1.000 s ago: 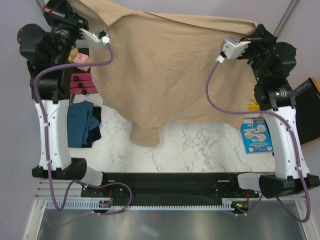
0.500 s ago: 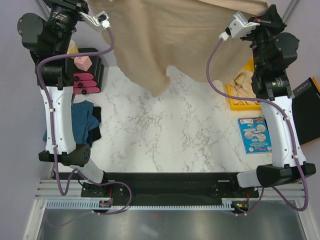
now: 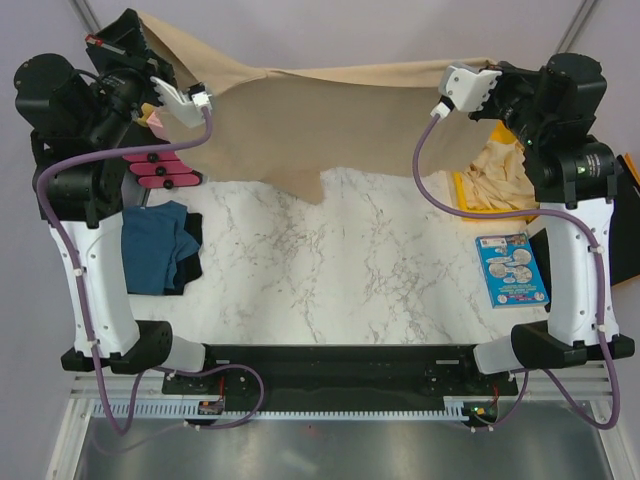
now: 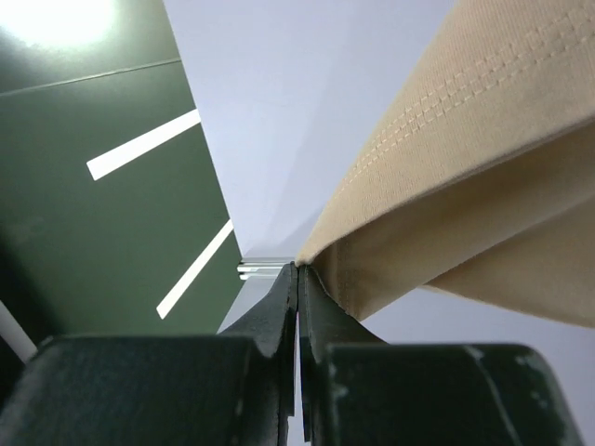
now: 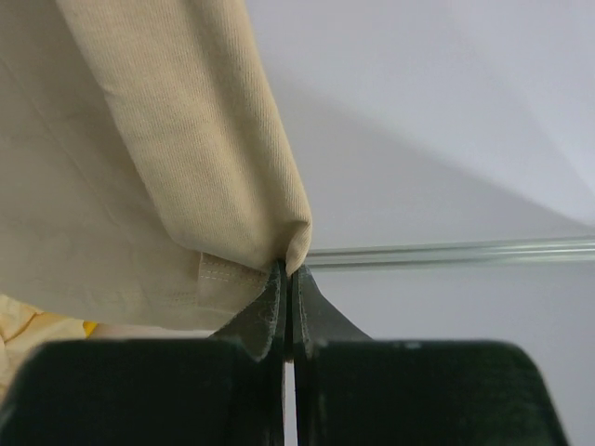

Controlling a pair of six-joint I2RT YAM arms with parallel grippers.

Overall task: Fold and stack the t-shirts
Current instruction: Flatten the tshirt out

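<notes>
A tan t-shirt (image 3: 330, 120) hangs stretched between both grippers over the table's far side, and its lower tail (image 3: 305, 185) touches the marble. My left gripper (image 3: 135, 28) is shut on the shirt's upper left corner; in the left wrist view the jaws (image 4: 298, 269) pinch the stitched hem (image 4: 446, 102). My right gripper (image 3: 497, 72) is shut on the upper right corner, and the right wrist view shows folded cloth (image 5: 214, 158) clamped at the fingertips (image 5: 288, 269). A teal-blue t-shirt (image 3: 150, 245) lies on a dark navy one (image 3: 192, 250) at the left. Pale beige t-shirts (image 3: 497, 170) sit crumpled at the right.
Pink blocks on a black holder (image 3: 160, 172) stand at the back left. The beige shirts lie in a yellow bin (image 3: 462, 190). A blue printed card (image 3: 512, 270) lies on the right of the marble table (image 3: 340, 270). A black object (image 3: 628, 215) sits at the right edge.
A second ago the tan shirt draped down to the table's middle. Both arms then lifted it up and away, and now they hold it lower at the far side, its tail on the marble.
</notes>
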